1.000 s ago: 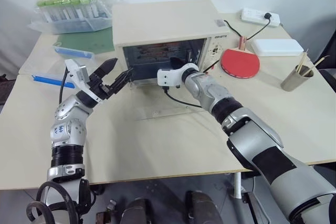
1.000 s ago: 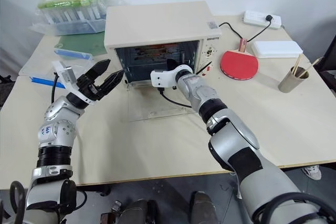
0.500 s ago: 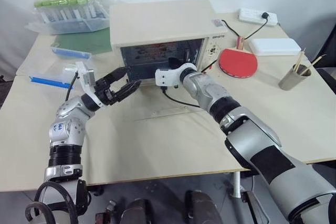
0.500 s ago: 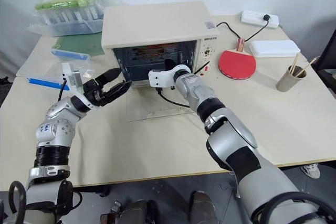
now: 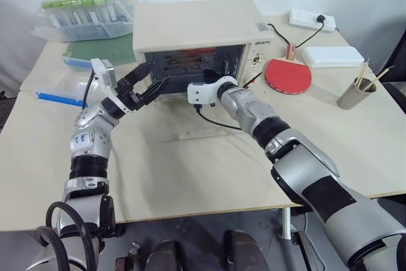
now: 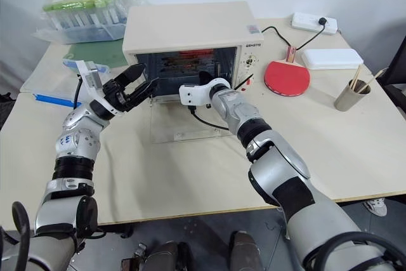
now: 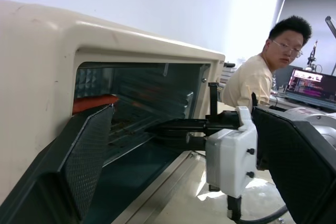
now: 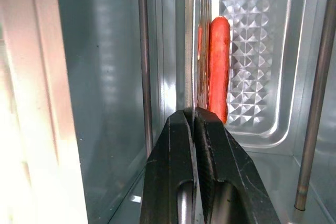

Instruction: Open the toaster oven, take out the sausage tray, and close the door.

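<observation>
Around the oven (image 5: 196, 26) the bench (image 5: 209, 176) is busy. A red paddle (image 5: 288, 74) lies at its 3 o'clock, just beside the control panel. A white box (image 5: 334, 56) and a cup of sticks (image 5: 358, 93) sit farther out that way, and a power strip (image 5: 314, 20) is at 2 o'clock. At 10 o'clock stands a clear box of tubes (image 5: 85, 11). A green mat (image 5: 104, 49) and a blue-edged plastic box (image 5: 79, 63) are at 9 o'clock. None of these lies across the oven's mouth, which faces 6 o'clock, toward me. The door (image 5: 190, 132) is dropped flat on the bench in front of it, its glass pointing to 6 o'clock under my right forearm. My right jaws reach into the mouth, pressed together and pinching the thin rim of the tray (image 8: 190, 51), which sits inside the oven. The sausage (image 8: 218, 61) lies on the tray, its length running parallel to that rim. My left jaws are spread wide and hold nothing, off the bench at the oven mouth's 9 o'clock edge, pointing into it. My left wrist view shows a seated person (image 7: 257, 77) beyond the oven.
</observation>
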